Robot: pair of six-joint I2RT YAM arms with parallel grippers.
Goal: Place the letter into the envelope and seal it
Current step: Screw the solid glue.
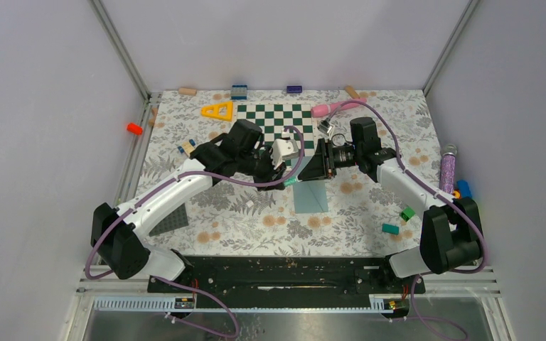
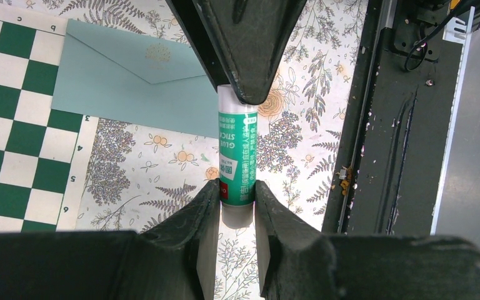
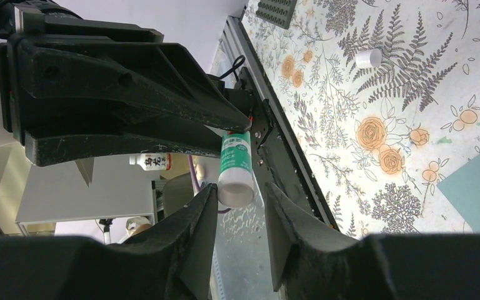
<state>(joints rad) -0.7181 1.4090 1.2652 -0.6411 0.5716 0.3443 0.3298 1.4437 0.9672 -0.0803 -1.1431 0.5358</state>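
The teal envelope (image 1: 311, 197) lies flat on the floral table, its triangular flap down (image 2: 131, 81); one corner shows in the right wrist view (image 3: 478, 187). The letter is out of view. My left gripper (image 1: 279, 172) (image 2: 236, 187) is shut on a green-and-white glue stick (image 2: 237, 150), held in the air just left of the envelope. My right gripper (image 1: 302, 172) (image 3: 240, 190) faces it and stands open around the stick's white end (image 3: 235, 187). One fingertip touches that end and a gap shows on the other side.
A green-white chessboard (image 1: 277, 121) lies behind the grippers, touching the envelope's far edge. A dark grey baseplate (image 1: 170, 220) sits at front left and a small white cylinder (image 3: 369, 58) near it. A yellow triangle (image 1: 217, 110), a purple tube (image 1: 446, 170) and green blocks (image 1: 407, 213) lie around.
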